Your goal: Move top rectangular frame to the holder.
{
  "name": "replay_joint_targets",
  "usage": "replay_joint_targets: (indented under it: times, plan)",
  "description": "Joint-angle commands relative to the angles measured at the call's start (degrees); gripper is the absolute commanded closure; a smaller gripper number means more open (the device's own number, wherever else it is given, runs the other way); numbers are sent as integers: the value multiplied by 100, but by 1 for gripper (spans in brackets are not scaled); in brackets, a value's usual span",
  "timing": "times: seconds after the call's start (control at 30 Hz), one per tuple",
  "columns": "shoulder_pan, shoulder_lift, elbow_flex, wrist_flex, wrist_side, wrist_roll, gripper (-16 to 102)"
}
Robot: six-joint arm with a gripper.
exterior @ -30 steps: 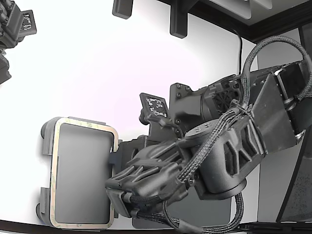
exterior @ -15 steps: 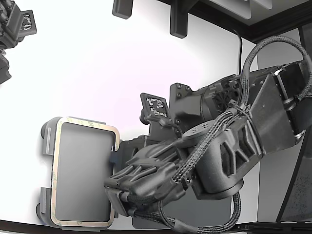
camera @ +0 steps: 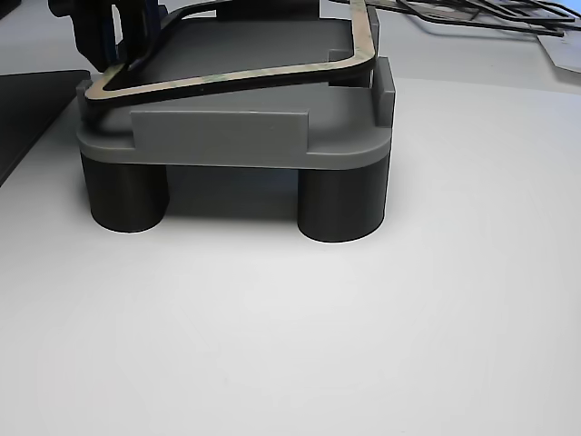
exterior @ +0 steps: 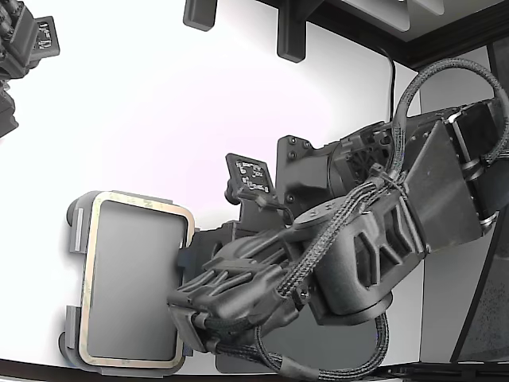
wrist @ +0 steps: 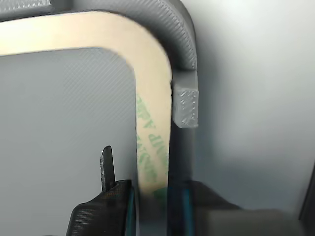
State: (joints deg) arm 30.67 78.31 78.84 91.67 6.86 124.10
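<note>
Frame: top rectangular frame [exterior: 87,286], a thin flat tan ring with an open centre, lies over the holder [camera: 227,136]; in the other view it sits tilted, one corner lifted above the tray and not seated flat.
Handling: judged light and thin, likely to flex or bow if lifted by one side only; the flat face looks smooth, so a pinch across the narrow band is the sensible hold.
Grip point: the long side nearest the arm, where the band runs straight.
Fingers: the gripper [wrist: 147,196] has its fingers [wrist: 107,167] open around that band, one inside the ring and one outside.
Writing: faint green print runs along the band in the wrist view; too blurred to read with confidence.
Holder: grey plastic tray with raised edge tabs [wrist: 186,105], standing on dark round feet [camera: 340,204].
Surface: white surface [camera: 363,345] under the holder.
</note>
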Motion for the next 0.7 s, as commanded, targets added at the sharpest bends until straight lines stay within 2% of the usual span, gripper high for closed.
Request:
replay_joint_targets:
  times: [0.0,0.2,0.37,0.57,0.67]
  plan:
    - [-88,185,-105,-35,18,-18,-14]
    - [-88,193,-360,-35,211,-316,-14]
    - [44,686,-510,-141,1143,-2162,-14]
    - [-79,2224,738,-1116,1942,-5704,-14]
    - [-378,2988,1292,-1564,1898,-7172,-14]
